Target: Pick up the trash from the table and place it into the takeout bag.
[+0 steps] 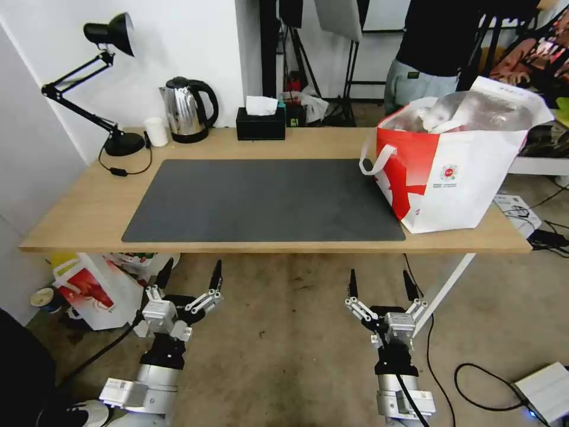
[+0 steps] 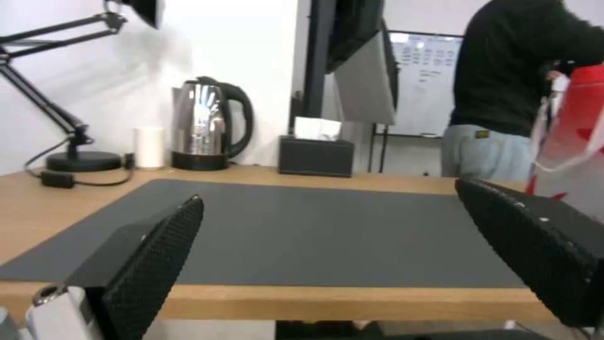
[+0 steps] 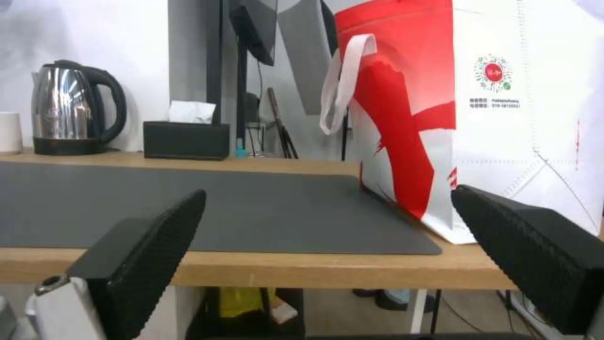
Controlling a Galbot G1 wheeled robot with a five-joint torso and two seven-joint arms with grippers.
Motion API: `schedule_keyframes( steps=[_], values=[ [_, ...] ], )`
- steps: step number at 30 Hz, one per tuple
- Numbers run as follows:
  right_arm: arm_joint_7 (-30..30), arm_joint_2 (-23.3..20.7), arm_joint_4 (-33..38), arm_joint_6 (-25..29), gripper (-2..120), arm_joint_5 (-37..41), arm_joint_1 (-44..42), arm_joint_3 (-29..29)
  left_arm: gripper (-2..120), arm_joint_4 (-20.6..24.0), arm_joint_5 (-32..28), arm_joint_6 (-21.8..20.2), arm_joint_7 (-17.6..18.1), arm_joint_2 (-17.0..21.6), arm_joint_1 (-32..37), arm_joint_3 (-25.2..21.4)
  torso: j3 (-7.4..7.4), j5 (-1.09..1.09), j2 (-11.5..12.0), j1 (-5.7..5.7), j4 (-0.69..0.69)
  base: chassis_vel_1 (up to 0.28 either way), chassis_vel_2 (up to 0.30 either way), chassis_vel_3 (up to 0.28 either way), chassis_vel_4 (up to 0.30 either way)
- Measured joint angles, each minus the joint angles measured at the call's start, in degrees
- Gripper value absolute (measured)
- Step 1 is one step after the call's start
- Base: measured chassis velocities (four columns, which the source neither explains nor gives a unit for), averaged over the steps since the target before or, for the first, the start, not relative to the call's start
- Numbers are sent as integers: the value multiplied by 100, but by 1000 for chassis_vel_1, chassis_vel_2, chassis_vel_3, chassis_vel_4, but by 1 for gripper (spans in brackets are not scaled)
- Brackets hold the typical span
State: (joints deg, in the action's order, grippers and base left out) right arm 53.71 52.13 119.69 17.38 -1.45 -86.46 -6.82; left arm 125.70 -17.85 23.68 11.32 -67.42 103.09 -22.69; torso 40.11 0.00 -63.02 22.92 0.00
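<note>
- Lamp (image 1: 109,77) — black, jointed, stands at the table's back corner, far ahead of the left gripper and out to its left; its cord lies on the wood beside the base.
- White cup (image 1: 156,131) and steel kettle (image 1: 186,110) stand side by side at the back edge, ahead of the left gripper, the cup just left of the kettle.
- Left gripper (image 1: 189,276) hangs below and in front of the table's near edge, fingers spread wide apart and holding nothing; its wrist view looks level across the mat between the two black pads.
- Table (image 1: 77,207) — light wood; the dark mat (image 1: 261,198) covers its middle, straight ahead of both grippers.
- Tissue box (image 1: 261,123), black with a white tissue standing up, sits at the back edge, ahead and between the two grippers.
- Right gripper (image 1: 380,284) hangs low in front of the near edge, fingers likewise wide apart and holding nothing.
- Takeout bag (image 1: 456,172) stands upright on the table ahead of the right gripper and a little to its right, its lower corner overlapping the mat's right edge; a white strap loops off the red side, and clear wrapped contents show at the open top.
- On the floor under the table, left of the left gripper, stands a smaller white-and-red bag (image 1: 95,290).
</note>
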Motion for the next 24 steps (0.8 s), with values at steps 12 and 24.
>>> schedule_keyframes(
  steps=[12, 24],
  values=[
    [0, 0, 0, 0, 100, 0, 0, 0, 100, -178, 228, 208, 231, -170, 62, 147, 0, 0, 0, 0, 0, 0, 0, 0, 0],
    [0, 0, 0, 0, 100, 0, 0, 0, 100, -311, 305, 302, 284, -328, 88, 237, 0, 0, 0, 0, 0, 0, 0, 0, 0]
  ],
)
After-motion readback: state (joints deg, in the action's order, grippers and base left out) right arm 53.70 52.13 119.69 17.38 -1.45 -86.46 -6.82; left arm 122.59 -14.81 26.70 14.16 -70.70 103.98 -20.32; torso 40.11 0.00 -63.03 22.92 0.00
